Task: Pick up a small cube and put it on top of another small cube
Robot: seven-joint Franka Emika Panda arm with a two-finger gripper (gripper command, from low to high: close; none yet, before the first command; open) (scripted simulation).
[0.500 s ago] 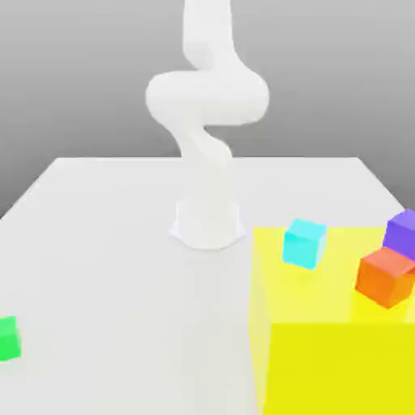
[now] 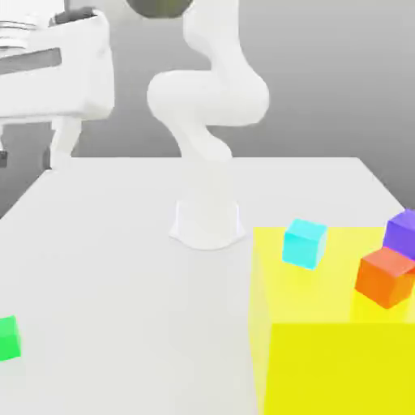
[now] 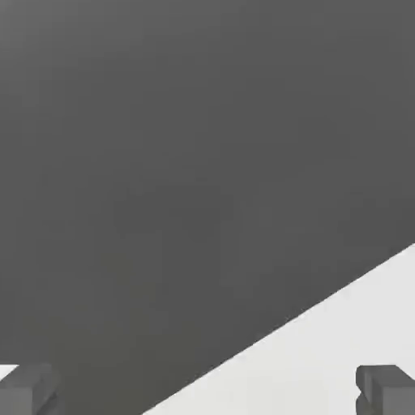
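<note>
The small green cube (image 2: 7, 338) sits flat on the white tabletop (image 2: 121, 284), way over at 8 o'clock, partly cut off by the edge.

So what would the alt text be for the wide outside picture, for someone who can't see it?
A white robot arm rises from a white table, its open gripper hanging high at the exterior view's left. A small green cube sits at the table's left edge, and cyan, orange and purple cubes rest on a yellow block at the right.

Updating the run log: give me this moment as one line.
gripper: open, empty, high at exterior view's left | small bright green cube: on white table, untouched | cyan cube: on yellow block | stacking: not started
</note>
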